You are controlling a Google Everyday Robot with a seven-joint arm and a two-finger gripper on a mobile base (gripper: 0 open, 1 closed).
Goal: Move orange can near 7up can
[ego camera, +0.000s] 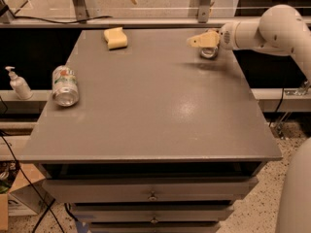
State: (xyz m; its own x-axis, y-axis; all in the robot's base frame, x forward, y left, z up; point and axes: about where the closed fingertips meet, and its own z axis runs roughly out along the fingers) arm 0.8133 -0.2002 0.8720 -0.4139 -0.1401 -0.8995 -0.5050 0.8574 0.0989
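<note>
The 7up can (64, 85), white and green with silver ends, lies on its side near the table's left edge. The orange can (210, 52) lies on its side at the far right of the table. Only its lower part and silver rim show, because my gripper (201, 41) is right over and in front of it. The gripper's cream-coloured tip points left from the white arm (272, 30), which reaches in from the right. The two cans are far apart, on opposite sides of the table.
A yellow sponge (115, 38) lies at the far edge, left of centre. A soap dispenser (18, 83) stands on a ledge left of the grey table (155, 115). Drawers sit below the table's front edge. A metal frame runs behind the table.
</note>
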